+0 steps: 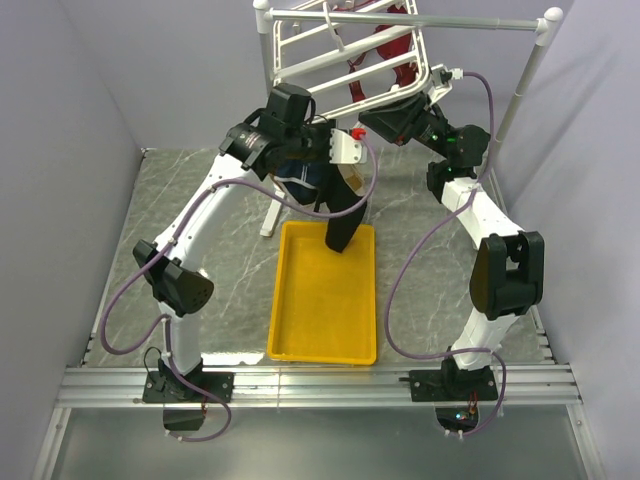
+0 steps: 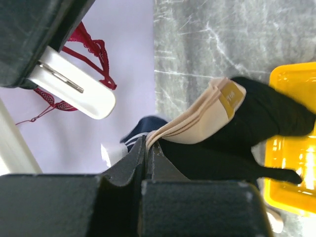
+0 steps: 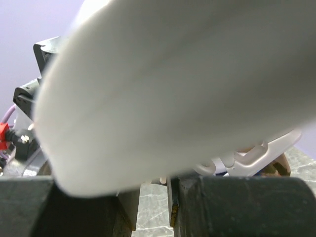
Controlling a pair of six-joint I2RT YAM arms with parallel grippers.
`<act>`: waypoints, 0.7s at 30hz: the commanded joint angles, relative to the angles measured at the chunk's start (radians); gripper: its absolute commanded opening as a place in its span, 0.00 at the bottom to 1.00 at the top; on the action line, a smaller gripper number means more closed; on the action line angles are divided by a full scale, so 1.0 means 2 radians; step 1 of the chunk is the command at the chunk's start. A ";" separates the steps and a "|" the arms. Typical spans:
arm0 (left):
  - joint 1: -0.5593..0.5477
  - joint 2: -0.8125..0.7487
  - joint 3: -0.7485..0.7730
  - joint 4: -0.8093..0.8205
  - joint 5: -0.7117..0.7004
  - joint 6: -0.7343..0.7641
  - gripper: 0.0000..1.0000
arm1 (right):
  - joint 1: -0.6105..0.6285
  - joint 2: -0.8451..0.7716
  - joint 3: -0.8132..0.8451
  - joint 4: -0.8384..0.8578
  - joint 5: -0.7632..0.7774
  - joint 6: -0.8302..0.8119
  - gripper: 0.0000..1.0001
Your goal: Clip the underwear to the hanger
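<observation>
The underwear (image 1: 345, 215) is black with a beige waistband (image 2: 197, 123) and hangs over the yellow tray's far end. My left gripper (image 2: 147, 143) is shut on the waistband edge, and it holds the cloth up under the hanger (image 1: 340, 45), a white rack of bars. In the top view the left gripper (image 1: 320, 160) is just left of the right gripper (image 1: 372, 125). A white clip (image 2: 74, 86) with a metal spring sticks out of a black body that looks like the right gripper. In the right wrist view a blurred white part (image 3: 173, 84) lies across the right gripper (image 3: 153, 185), whose jaws stand narrowly apart.
A yellow tray (image 1: 300, 320) lies on the marble table between the arms. A navy pair (image 2: 143, 126) with white trim hangs behind the waistband. A red garment (image 1: 385, 60) hangs on the rack. The white pole stand (image 1: 525, 70) rises at the back right, and grey walls close in on both sides.
</observation>
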 commanded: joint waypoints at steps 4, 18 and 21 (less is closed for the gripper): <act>0.012 -0.029 0.022 0.016 0.029 -0.047 0.00 | 0.014 0.005 0.004 0.018 -0.016 -0.029 0.00; 0.015 -0.012 0.028 0.080 0.003 -0.114 0.00 | 0.017 0.007 -0.016 0.047 -0.029 -0.080 0.00; 0.014 -0.008 0.032 0.090 -0.002 -0.130 0.00 | 0.018 0.008 -0.022 0.051 -0.029 -0.089 0.00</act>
